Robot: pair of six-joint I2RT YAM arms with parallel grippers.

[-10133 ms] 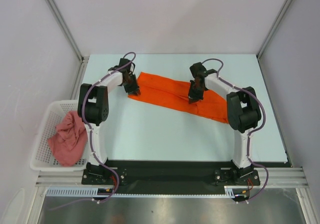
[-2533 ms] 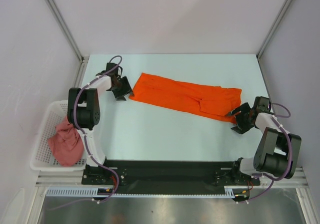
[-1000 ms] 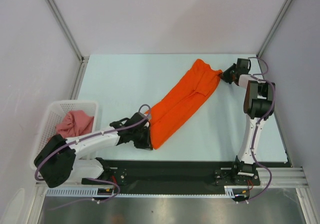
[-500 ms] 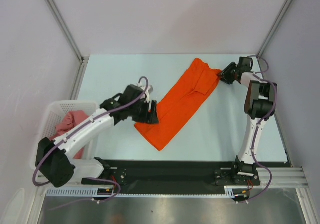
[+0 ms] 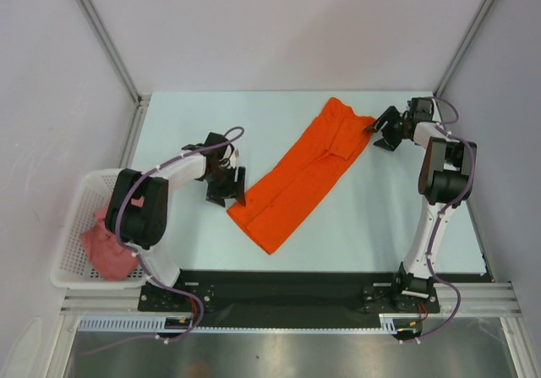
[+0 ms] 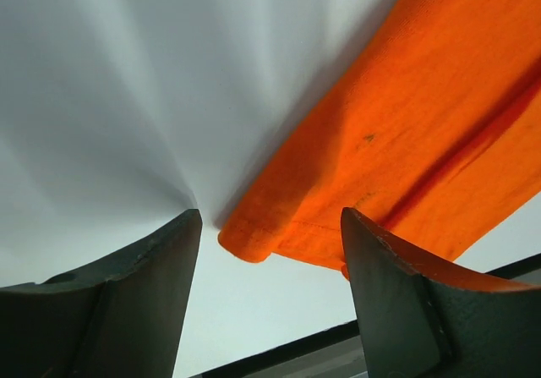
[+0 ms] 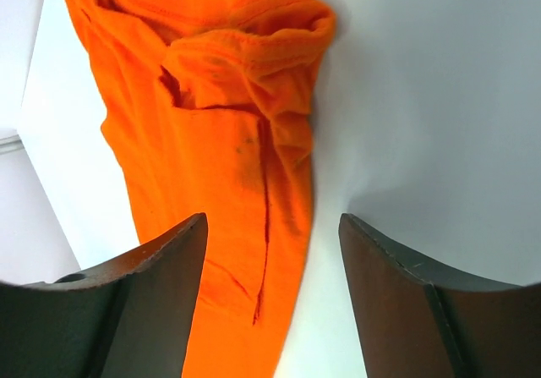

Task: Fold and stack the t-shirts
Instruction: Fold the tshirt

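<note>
The orange t-shirt (image 5: 303, 175) lies flat on the counter (image 5: 194, 128), folded into a long narrow strip that runs slantwise. One end sits far and to the right. The other end is near, left of the middle of the counter's near edge. The far end is bunched and creased, with hems and a fold showing in the right wrist view. The near end is smoother and comes to a blunt corner. A few tiny dark specks mark the cloth.

The left hand (image 5: 226, 189) is low over the counter, just left of the strip's near half. Its fingers (image 6: 127, 298) stand wide apart with nothing gripped. In its wrist view a rolled corner of the orange cloth lies on the counter ahead of the gap, and neither finger touches it.

The right hand (image 5: 382, 130) is at the far right, just beside the strip's far end. Its fingers (image 7: 406, 310) are spread too and hold nothing. The bunched end of the shirt lies on the counter ahead of them. From the top view I cannot tell whether a fingertip brushes the cloth.

The pink t-shirt (image 5: 101, 247) is crumpled in a white basket (image 5: 72, 217) that stands off the counter's left edge on the near side. The left arm's shoulder partly hides it.
</note>
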